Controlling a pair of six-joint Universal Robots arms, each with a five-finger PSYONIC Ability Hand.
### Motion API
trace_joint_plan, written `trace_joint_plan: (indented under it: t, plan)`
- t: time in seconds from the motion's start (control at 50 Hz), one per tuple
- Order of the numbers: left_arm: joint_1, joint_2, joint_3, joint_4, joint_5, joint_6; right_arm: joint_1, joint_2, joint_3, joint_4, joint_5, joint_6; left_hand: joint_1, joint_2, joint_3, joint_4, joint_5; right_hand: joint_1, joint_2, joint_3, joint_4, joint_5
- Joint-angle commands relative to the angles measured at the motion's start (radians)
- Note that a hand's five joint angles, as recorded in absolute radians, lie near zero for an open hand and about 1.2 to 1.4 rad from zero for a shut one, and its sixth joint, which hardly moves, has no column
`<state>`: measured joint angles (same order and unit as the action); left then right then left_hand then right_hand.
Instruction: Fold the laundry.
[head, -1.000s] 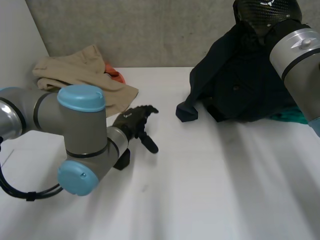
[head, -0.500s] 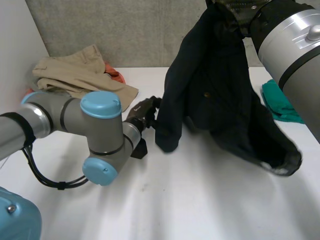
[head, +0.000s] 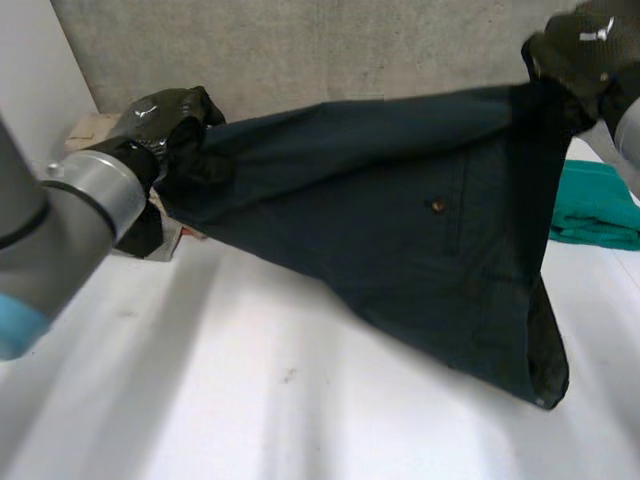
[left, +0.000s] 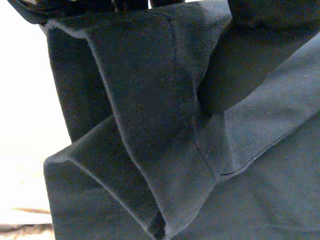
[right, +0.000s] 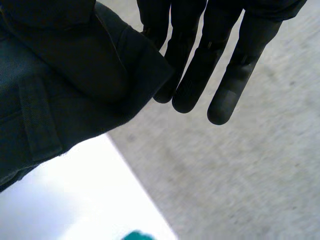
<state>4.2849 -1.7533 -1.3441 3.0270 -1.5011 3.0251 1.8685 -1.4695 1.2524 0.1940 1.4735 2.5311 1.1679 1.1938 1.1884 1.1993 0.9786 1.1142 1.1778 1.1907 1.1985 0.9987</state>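
Head view: one dark navy garment (head: 400, 220), raised off the white table (head: 250, 400) and stretched wide from left to right between the two hands. Its top edge is pulled nearly taut, and its lowest corner hangs at the near right, close over the table. A small button (head: 437, 206) shows near the middle.

Left arm (head: 70, 220): enters from the near left, reaching up and away.

Green cloth (head: 600, 205): lies on the table at the right, behind the garment.

Left hand (head: 160, 112): lifted at the far left, fingers curled round the bunched left end of the garment. Left wrist view shows folded dark cloth close below the hand.

Right hand (head: 580, 50): raised at the far right, at the garment's upper right corner. Right wrist view shows the fingers (right: 192, 75) straight and close together, with the cloth's edge caught on the thumb side.

Beige cloth (head: 88, 127): a small patch, far left, behind the left hand.
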Motion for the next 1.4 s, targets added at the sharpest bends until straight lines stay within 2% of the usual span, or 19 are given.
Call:
trace_joint_plan:
  t: [0.02, 0.12, 0.16, 0.24, 0.26, 0.32, 0.34, 0.36, 0.44, 0.5, 0.7, 0.8, 0.88, 0.94, 1.06, 1.14, 1.24, 1.32, 1.4]
  plan:
    - [-0.016, 0.052, -0.018, -0.139, 0.067, 0.159, -0.003, 0.018, 0.047, 0.12, -0.028, -0.026, 0.228, 0.202, 0.208, 0.197, 0.243, 0.282, 0.218, 0.206, 0.198, 0.223]
    - [-0.016, -0.021, 0.005, -0.117, 0.07, 0.218, 0.0, 0.162, 0.021, 0.111, -0.033, -0.034, 0.228, 0.202, 0.208, 0.197, 0.243, 0.282, 0.218, 0.206, 0.198, 0.223]
    - [-0.014, -0.113, 0.06, -0.071, 0.068, 0.253, 0.009, 0.202, -0.019, 0.095, -0.03, -0.031, 0.228, 0.202, 0.208, 0.197, 0.243, 0.282, 0.218, 0.206, 0.198, 0.223]
    - [-0.017, -0.256, 0.238, 0.031, 0.042, 0.325, 0.011, 0.294, -0.143, -0.025, -0.006, 0.001, 0.228, 0.202, 0.208, 0.197, 0.243, 0.282, 0.218, 0.206, 0.198, 0.223]
    - [-0.02, -0.276, 0.279, 0.059, 0.035, 0.34, 0.012, 0.323, -0.199, -0.107, 0.022, 0.024, 0.228, 0.202, 0.208, 0.197, 0.243, 0.282, 0.218, 0.206, 0.198, 0.223]
    - [-0.028, -0.331, 0.442, 0.223, 0.004, 0.386, 0.012, 0.345, -0.273, -0.262, 0.073, 0.066, 0.228, 0.202, 0.208, 0.197, 0.243, 0.282, 0.218, 0.206, 0.198, 0.223]
    - [-0.03, -0.336, 0.471, 0.275, 0.001, 0.393, 0.012, 0.344, -0.306, -0.381, 0.099, 0.09, 0.228, 0.202, 0.208, 0.197, 0.243, 0.282, 0.218, 0.206, 0.198, 0.223]
    - [-0.033, -0.336, 0.512, 0.391, 0.001, 0.4, 0.012, 0.342, -0.313, -0.445, 0.103, 0.103, 0.228, 0.202, 0.208, 0.197, 0.243, 0.282, 0.218, 0.206, 0.198, 0.223]
    - [-0.033, -0.325, 0.519, 0.667, -0.008, 0.397, 0.014, 0.313, -0.318, -0.709, 0.103, 0.126, 0.228, 0.202, 0.208, 0.197, 0.243, 0.282, 0.218, 0.206, 0.198, 0.223]
    - [-0.039, -0.315, 0.505, 0.736, -0.011, 0.394, 0.02, 0.307, -0.309, -0.765, 0.085, 0.127, 0.228, 0.202, 0.208, 0.197, 0.243, 0.282, 0.218, 0.206, 0.198, 0.223]
    - [-0.043, -0.279, 0.281, 0.674, -0.021, 0.391, 0.037, 0.311, -0.171, -0.74, 0.004, 0.138, 0.228, 0.202, 0.208, 0.197, 0.243, 0.282, 0.218, 0.206, 0.198, 0.223]
    - [-0.042, -0.293, 0.146, 0.642, -0.021, 0.393, 0.034, 0.389, -0.107, -0.703, -0.025, 0.138, 0.228, 0.202, 0.208, 0.197, 0.243, 0.282, 0.218, 0.206, 0.198, 0.223]
    - [-0.045, -0.319, 0.043, 0.61, -0.021, 0.393, 0.034, 0.486, -0.077, -0.605, -0.025, 0.129, 0.228, 0.202, 0.208, 0.197, 0.243, 0.282, 0.218, 0.206, 0.198, 0.223]
    - [-0.062, -0.409, -0.018, 0.572, -0.019, 0.399, 0.034, 0.56, -0.054, -0.521, -0.022, 0.115, 0.228, 0.202, 0.208, 0.197, 0.243, 0.282, 0.218, 0.206, 0.198, 0.223]
    - [-0.103, -0.466, -0.092, 0.396, -0.019, 0.405, 0.021, 0.569, 0.016, -0.392, -0.016, 0.078, 0.228, 0.202, 0.208, 0.197, 0.243, 0.282, 0.218, 0.206, 0.198, 0.223]
    - [-0.102, -0.402, -0.118, 0.27, -0.019, 0.403, 0.018, 0.519, 0.091, -0.341, -0.022, 0.071, 0.228, 0.202, 0.208, 0.197, 0.243, 0.282, 0.218, 0.206, 0.198, 0.223]
    - [-0.099, -0.273, -0.174, 0.164, -0.018, 0.405, 0.02, 0.358, 0.192, -0.26, -0.038, 0.038, 0.228, 0.202, 0.208, 0.197, 0.243, 0.282, 0.218, 0.206, 0.198, 0.223]
    - [-0.105, -0.151, -0.239, 0.087, -0.019, 0.408, 0.02, 0.242, 0.272, -0.151, -0.047, -0.029, 0.228, 0.202, 0.208, 0.197, 0.243, 0.282, 0.218, 0.206, 0.198, 0.223]
    - [-0.111, -0.023, -0.323, -0.034, -0.018, 0.431, 0.002, 0.134, 0.373, 0.022, -0.038, -0.182, 0.228, 0.202, 0.208, 0.197, 0.243, 0.282, 0.218, 0.206, 0.198, 0.223]
